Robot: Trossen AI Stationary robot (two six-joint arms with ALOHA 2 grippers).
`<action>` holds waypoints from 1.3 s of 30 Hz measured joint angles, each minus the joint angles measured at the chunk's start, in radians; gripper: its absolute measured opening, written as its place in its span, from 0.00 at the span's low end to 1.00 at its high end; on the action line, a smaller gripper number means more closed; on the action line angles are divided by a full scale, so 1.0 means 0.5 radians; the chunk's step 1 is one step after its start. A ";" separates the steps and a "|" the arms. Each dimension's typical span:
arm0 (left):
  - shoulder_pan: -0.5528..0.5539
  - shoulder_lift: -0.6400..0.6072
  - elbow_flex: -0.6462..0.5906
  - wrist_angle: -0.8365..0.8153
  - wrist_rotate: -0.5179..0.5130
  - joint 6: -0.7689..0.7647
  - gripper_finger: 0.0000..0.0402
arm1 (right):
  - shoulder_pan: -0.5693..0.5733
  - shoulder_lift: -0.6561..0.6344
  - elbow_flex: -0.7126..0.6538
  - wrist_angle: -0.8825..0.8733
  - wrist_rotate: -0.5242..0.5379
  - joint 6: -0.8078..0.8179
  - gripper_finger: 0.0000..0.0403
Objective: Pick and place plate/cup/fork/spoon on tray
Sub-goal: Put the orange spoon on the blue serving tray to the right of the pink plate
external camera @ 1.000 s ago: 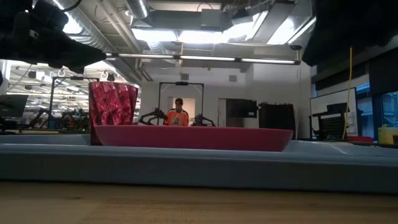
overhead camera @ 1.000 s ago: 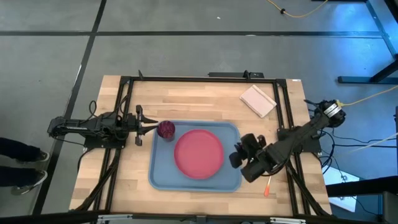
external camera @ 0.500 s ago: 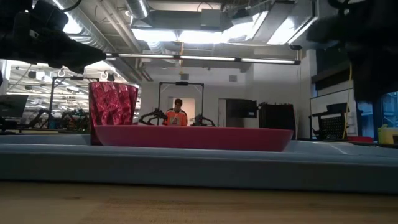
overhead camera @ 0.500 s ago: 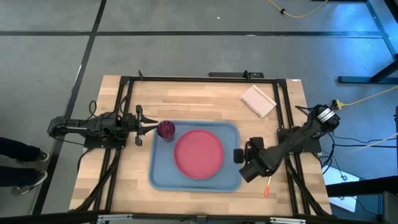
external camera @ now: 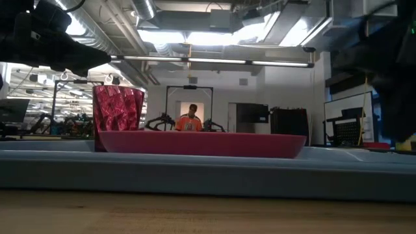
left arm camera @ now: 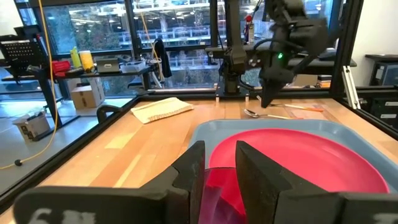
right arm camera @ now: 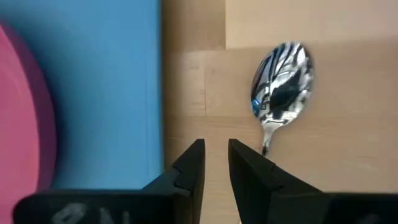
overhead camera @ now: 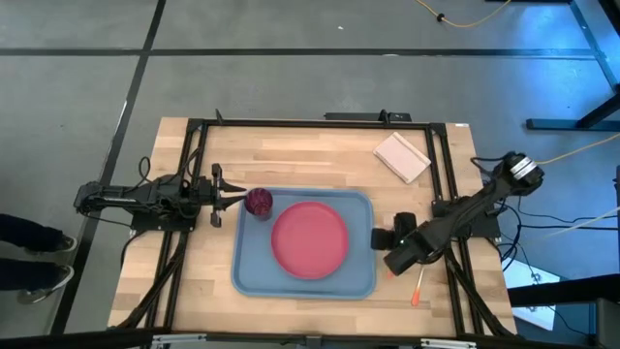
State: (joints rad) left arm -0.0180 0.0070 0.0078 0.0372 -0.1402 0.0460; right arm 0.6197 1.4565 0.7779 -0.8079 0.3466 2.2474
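The light-blue tray (overhead camera: 252, 264) lies mid-table. The pink-red plate (overhead camera: 309, 239) rests flat in it, and the maroon cup (overhead camera: 259, 202) stands upright in its far left corner. My left gripper (overhead camera: 238, 198) is part open just left of the cup and above it, as the low view (external camera: 97, 60) shows. My right gripper (overhead camera: 380, 238) is open over the bare wood between the tray's right rim (right arm camera: 112, 93) and the spoon (right arm camera: 281, 81), which lies flat on the table. The fork's orange handle (overhead camera: 417, 287) lies on the table near the right arm.
A pale beige pad (overhead camera: 402, 156) lies at the table's far right. A black frame (overhead camera: 291, 123) runs along the table's edges. A person in orange (external camera: 189, 121) is far off in the room behind.
My right gripper has gone from over the tray's right end toward the table's right edge and down, and now hangs over the wood beside the spoon. The plate, the cup and my left arm have kept still.
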 joint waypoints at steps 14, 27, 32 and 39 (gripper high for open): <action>0.000 -0.001 0.000 0.000 0.000 0.000 0.21 | 0.082 -0.130 -0.089 -0.047 -0.099 0.272 0.19; 0.000 0.000 0.000 0.000 -0.009 0.000 0.21 | 0.051 0.059 -0.065 0.040 -0.268 0.259 0.18; 0.000 0.000 0.000 0.000 -0.009 -0.001 0.21 | -0.001 0.084 -0.066 0.053 -0.307 0.185 0.18; 0.000 -0.001 0.000 0.001 -0.010 0.000 0.21 | -0.027 0.160 -0.066 0.089 -0.382 0.159 0.18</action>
State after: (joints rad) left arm -0.0181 0.0067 0.0078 0.0375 -0.1454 0.0460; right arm 0.6060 1.5365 0.7448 -0.7632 0.1555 2.3269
